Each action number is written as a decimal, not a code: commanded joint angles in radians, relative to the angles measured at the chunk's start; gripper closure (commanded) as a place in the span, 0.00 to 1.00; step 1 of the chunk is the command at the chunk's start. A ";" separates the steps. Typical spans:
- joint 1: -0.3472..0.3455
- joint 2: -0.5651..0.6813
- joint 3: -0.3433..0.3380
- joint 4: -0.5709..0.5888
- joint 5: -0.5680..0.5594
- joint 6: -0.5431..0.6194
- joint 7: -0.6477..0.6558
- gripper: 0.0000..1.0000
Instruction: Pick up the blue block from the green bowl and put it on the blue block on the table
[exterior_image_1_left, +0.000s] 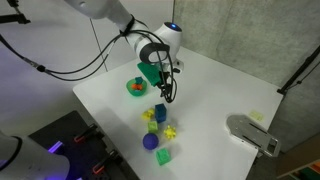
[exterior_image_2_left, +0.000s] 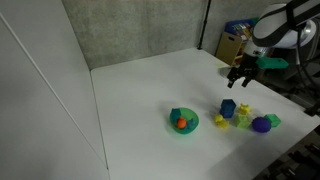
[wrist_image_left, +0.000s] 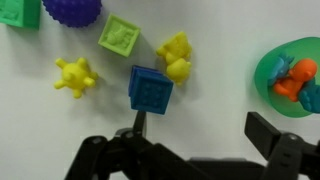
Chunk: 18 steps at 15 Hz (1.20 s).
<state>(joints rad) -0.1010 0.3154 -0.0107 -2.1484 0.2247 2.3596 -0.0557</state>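
A blue block (wrist_image_left: 150, 90) lies on the white table, also seen in both exterior views (exterior_image_1_left: 160, 111) (exterior_image_2_left: 228, 107). The green bowl (wrist_image_left: 268, 70) sits at the right edge of the wrist view, holding an orange object (wrist_image_left: 290, 78) and a bluish piece (wrist_image_left: 312, 96) that is cut off by the frame. The bowl shows in both exterior views (exterior_image_1_left: 136, 88) (exterior_image_2_left: 183, 120). My gripper (wrist_image_left: 200, 132) is open and empty. It hovers above the table between the blue block and the bowl (exterior_image_1_left: 165, 92) (exterior_image_2_left: 240, 78).
Around the blue block lie a green cube (wrist_image_left: 120, 37), a yellow duck-like toy (wrist_image_left: 176, 57), a yellow spiky toy (wrist_image_left: 74, 74) and a purple ball (wrist_image_left: 70, 10). A white device (exterior_image_1_left: 252, 134) stands near a table edge.
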 joint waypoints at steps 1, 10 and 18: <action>0.050 -0.171 -0.031 -0.129 -0.116 -0.013 0.099 0.00; 0.053 -0.540 -0.024 -0.220 -0.282 -0.266 0.187 0.00; 0.049 -0.791 -0.009 -0.184 -0.279 -0.455 0.174 0.00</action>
<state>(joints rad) -0.0477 -0.4069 -0.0300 -2.3347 -0.0436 1.9513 0.1295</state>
